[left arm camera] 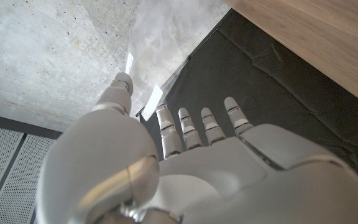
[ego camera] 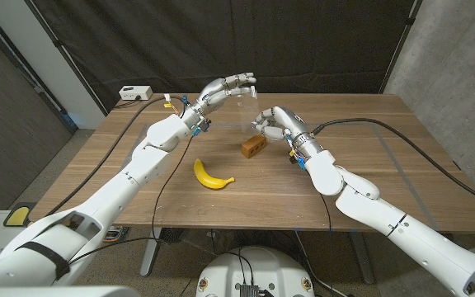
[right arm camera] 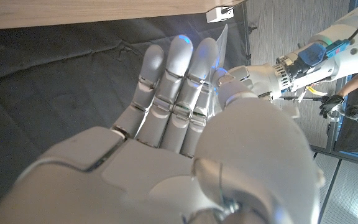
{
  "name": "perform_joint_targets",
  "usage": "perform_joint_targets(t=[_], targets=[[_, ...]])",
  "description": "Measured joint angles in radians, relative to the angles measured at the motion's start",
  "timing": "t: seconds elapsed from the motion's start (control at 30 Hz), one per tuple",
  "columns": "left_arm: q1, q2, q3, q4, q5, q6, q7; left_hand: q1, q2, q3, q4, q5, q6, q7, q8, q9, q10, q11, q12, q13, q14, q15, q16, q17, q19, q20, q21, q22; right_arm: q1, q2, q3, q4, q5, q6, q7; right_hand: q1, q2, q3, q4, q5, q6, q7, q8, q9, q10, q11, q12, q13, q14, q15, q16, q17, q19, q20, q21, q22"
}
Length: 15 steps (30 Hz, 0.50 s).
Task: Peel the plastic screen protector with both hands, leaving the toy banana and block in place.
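1. Black curtains hang behind your wooden table (ego camera: 402, 165), with a concrete wall at the right.
2. Your left hand (ego camera: 229, 85) is raised over the table's far side, open beside one edge of the clear protector (ego camera: 246, 103).
3. Your right hand (ego camera: 272, 122) is just beside it, lower, fingers pressed together on the protector's other edge with the thumb against them.
4. You have the protector in the air between both hands, above the block (ego camera: 253, 146).
5. Your banana (ego camera: 211, 176) lies on the table near the block, closer to you.
6. Far left, a white box (ego camera: 134, 92) sits at the table's corner.
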Motion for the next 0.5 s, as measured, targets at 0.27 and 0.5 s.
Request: perform_joint_targets(t=[0.27, 0.5], targets=[[0.002, -0.009, 0.004, -0.014, 0.001, -0.007, 0.007, 0.054, 0.005, 0.006, -0.006, 0.0, 0.113, -0.008, 0.049, -0.003, 0.056, -0.042, 0.009, 0.005, 0.038, -0.027, 0.015, 0.0, 0.037, -0.006, 0.0, 0.0, 0.006, 0.014, -0.002, 0.013, -0.02, -0.006, 0.008, -0.004, -0.004, 0.0, 0.0, 0.002, 0.014, 0.0, -0.005, 0.002, 0.0, 0.0, 0.0, 0.001, 0.003, -0.003, 0.0, 0.004, 0.0, 0.0, 0.008, -0.01], [0.012, -0.017, 0.004, -0.023, 0.004, -0.012, 0.034, 0.102, 0.018, 0.019, -0.008, 0.0, 0.232, 0.003, 0.103, -0.006, 0.111, -0.071, 0.017, 0.005, 0.069, -0.044, 0.022, 0.0, 0.07, -0.015, 0.0, 0.001, 0.008, 0.022, -0.002, 0.021, -0.027, -0.006, 0.01, -0.004, -0.004, 0.0, 0.0, 0.009, 0.014, 0.0, -0.001, 0.002, -0.005, -0.005, 0.0, 0.002, 0.003, -0.003, 0.0, 0.002, 0.0, 0.0, 0.016, -0.015]])
